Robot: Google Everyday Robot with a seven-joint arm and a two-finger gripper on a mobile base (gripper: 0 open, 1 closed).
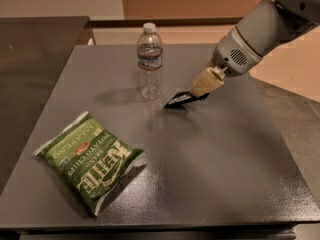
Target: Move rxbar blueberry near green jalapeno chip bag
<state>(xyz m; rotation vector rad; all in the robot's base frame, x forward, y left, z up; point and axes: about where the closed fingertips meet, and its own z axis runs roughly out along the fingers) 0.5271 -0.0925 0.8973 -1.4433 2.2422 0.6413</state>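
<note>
The green jalapeno chip bag (89, 160) lies flat on the dark grey table (210, 154) at the front left. The rxbar blueberry (180, 100), a small dark bar seen edge-on, is held just above the table's middle, right of a water bottle. My gripper (200, 90) comes in from the upper right and is shut on the bar's right end. The bar is well apart from the chip bag, up and to its right.
A clear plastic water bottle (150, 61) stands upright at the back middle of the table, just left of the bar. A darker counter (35, 54) adjoins the table on the left. The arm's grey body (260, 31) hangs over the table's back right.
</note>
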